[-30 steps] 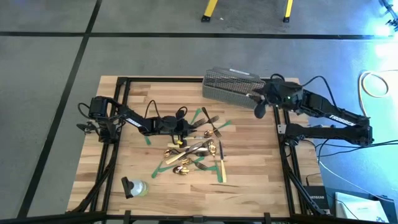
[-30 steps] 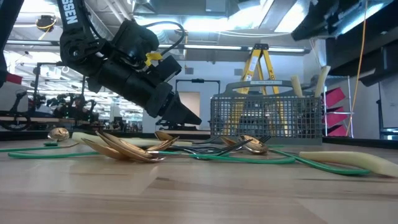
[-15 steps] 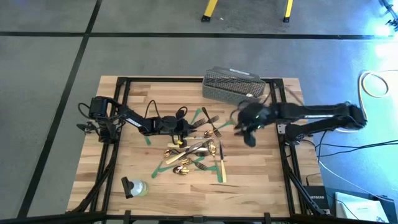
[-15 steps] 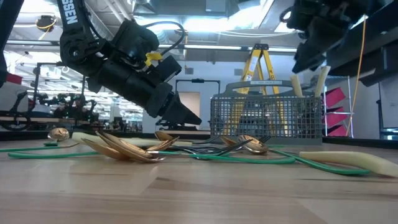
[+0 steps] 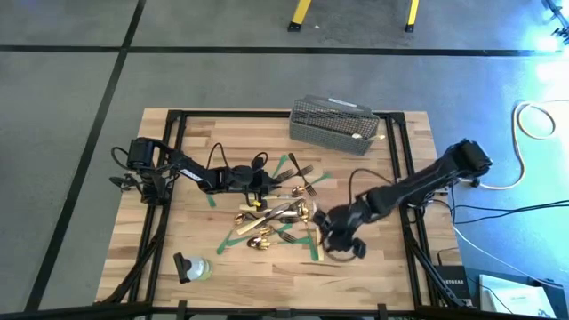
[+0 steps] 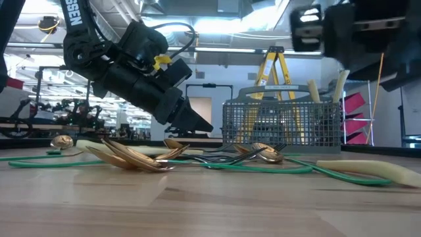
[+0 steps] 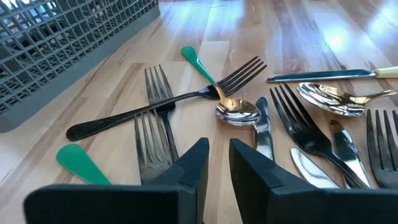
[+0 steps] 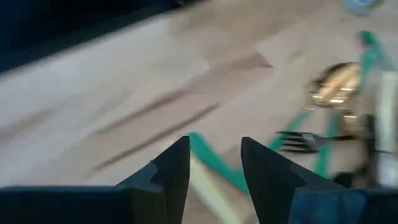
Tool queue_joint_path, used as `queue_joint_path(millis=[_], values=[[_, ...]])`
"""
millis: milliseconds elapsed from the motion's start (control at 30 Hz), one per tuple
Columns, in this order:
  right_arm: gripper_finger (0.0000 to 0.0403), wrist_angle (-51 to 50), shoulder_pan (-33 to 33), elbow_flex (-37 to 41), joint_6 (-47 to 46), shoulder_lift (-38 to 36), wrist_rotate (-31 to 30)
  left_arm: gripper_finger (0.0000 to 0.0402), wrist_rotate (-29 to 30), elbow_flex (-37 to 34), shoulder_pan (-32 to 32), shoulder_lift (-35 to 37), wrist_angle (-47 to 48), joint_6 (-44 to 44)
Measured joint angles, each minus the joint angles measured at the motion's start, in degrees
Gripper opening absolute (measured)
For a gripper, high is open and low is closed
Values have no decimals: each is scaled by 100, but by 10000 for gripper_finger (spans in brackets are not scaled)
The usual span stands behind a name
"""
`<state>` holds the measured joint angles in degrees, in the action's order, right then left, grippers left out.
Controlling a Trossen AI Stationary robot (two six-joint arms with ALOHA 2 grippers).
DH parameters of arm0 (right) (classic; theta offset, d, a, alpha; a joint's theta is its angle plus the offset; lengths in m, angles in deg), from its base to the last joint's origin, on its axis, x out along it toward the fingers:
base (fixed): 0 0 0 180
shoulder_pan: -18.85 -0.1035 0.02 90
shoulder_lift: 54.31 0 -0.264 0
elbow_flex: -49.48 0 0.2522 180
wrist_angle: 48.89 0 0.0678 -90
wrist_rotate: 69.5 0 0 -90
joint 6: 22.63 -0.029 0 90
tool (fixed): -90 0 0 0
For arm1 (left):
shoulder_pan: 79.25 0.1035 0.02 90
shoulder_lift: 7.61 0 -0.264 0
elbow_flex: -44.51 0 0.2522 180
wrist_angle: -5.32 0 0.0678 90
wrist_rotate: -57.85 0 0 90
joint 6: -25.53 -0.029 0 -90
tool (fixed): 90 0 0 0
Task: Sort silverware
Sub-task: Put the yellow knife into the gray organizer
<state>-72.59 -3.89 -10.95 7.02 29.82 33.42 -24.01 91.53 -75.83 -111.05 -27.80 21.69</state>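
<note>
Mid-sort: right hand point(image 5: 331, 238) spread and empty above the cream-handled knife point(image 5: 316, 242) at pile's right edge, left hand point(image 7: 216, 163) nearly pressed together over dark forks point(image 7: 155, 118); next, lower and pinch.

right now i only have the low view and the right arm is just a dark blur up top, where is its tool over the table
observer: From above, the right tool is at the pile's right edge, on the side away from the basket, beside a cream-handled knife.
operator: is it carrying anything
observer: No. Its wrist view shows the fingers apart with nothing between them, only the table and a green and a cream cutlery handle beyond.
operator: and the left tool, what is it over
observer: The left tool is at the pile's left edge. Its wrist view shows two crossed dark forks just ahead of it.
</note>
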Motion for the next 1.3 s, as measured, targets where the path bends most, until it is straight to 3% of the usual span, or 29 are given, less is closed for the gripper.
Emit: queue_joint_path(millis=[233,433,700,1300], values=[[118,-290,-295,-853,1655,1004,-826,49,0,0,0,0,-2,0],[117,-1784,-306,-1901,2550,1752,-1214,49,2,0,0,0,12,0],[117,-3262,-317,-2956,2779,2392,-1070,49,2,0,0,0,62,-9],[117,-3819,-319,-3113,3108,2979,-932,49,50,0,-2,0,106,-22]])
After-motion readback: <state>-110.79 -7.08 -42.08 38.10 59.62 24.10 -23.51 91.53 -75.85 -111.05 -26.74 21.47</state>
